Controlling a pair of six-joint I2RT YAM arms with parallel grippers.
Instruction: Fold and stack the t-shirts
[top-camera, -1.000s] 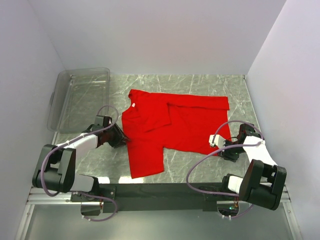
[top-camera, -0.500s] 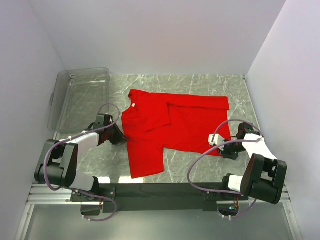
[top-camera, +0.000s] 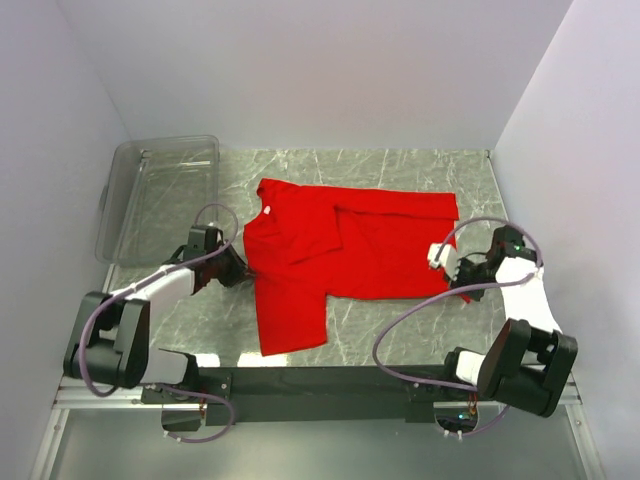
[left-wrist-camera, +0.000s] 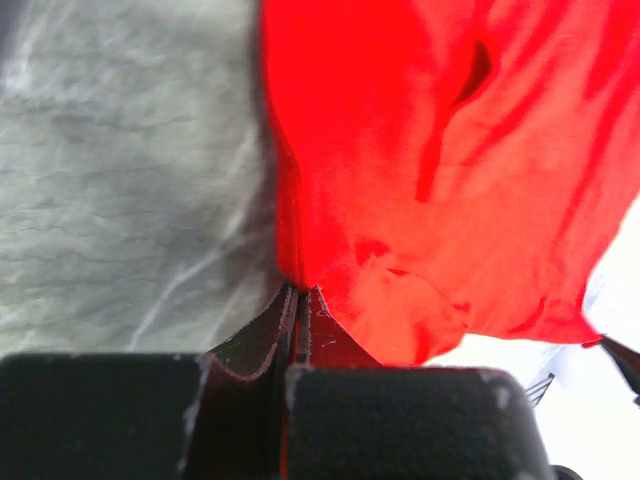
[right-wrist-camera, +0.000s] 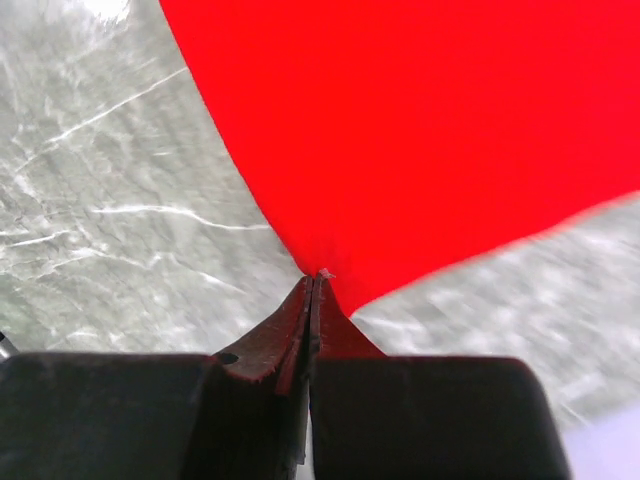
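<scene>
A bright red t-shirt (top-camera: 340, 250) lies mostly flat on the grey marble table, its top part folded over, a small white neck label (top-camera: 267, 209) at its left. My left gripper (top-camera: 240, 272) is shut on the shirt's left edge; the left wrist view shows the red cloth (left-wrist-camera: 420, 150) pinched at the fingertips (left-wrist-camera: 297, 290). My right gripper (top-camera: 462, 283) is shut on the shirt's lower right corner and has lifted it off the table; the right wrist view shows the cloth (right-wrist-camera: 420, 120) pulled taut from the closed tips (right-wrist-camera: 318, 276).
A clear plastic bin (top-camera: 160, 192) stands at the back left of the table. White walls close in the table at the back and both sides. Bare marble (top-camera: 400, 325) lies in front of the shirt.
My right gripper has moved up and away from the near edge, lifting the shirt's lower right corner with it. My left gripper has stayed at the shirt's left edge.
</scene>
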